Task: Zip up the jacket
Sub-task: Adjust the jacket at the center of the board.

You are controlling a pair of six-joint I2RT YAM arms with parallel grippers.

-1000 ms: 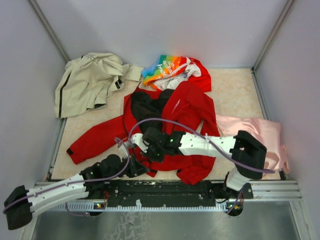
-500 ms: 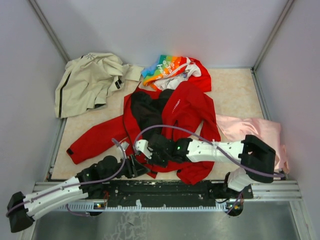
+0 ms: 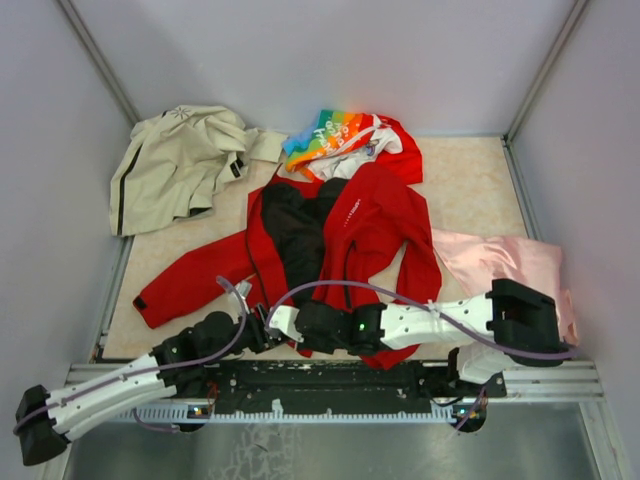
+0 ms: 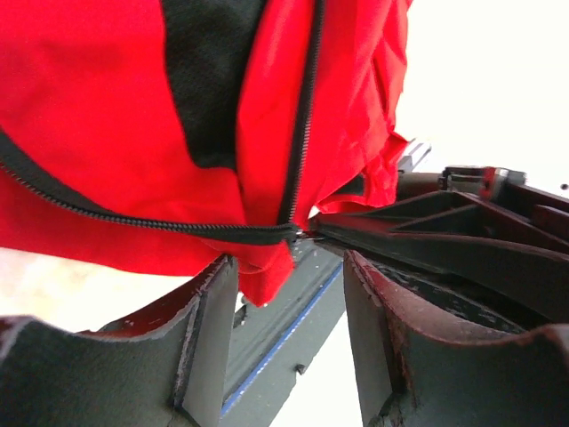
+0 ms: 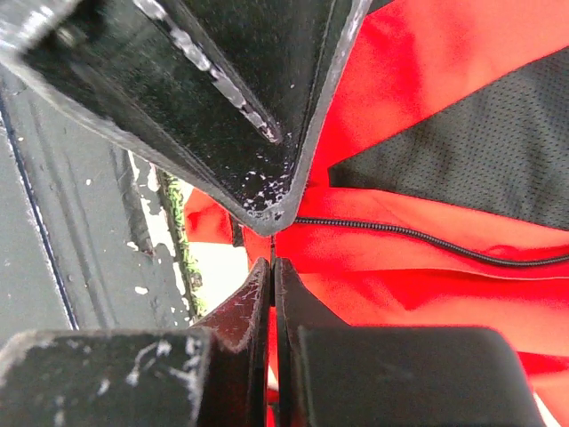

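Left gripper [image 4: 289, 325] open, right gripper [image 5: 272, 267] pinching jacket [image 3: 375, 215]

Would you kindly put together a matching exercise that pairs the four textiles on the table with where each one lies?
Column A
1. red jacket
2. beige jacket
3. pink cloth
4. rainbow-printed garment

Column B
a. bunched in the far left corner of the table
b. at the right edge
c. in the middle, front open with black lining showing
d. at the far edge, just beyond the red jacket's collar

Pairs: 1-c, 2-a, 3-b, 4-d
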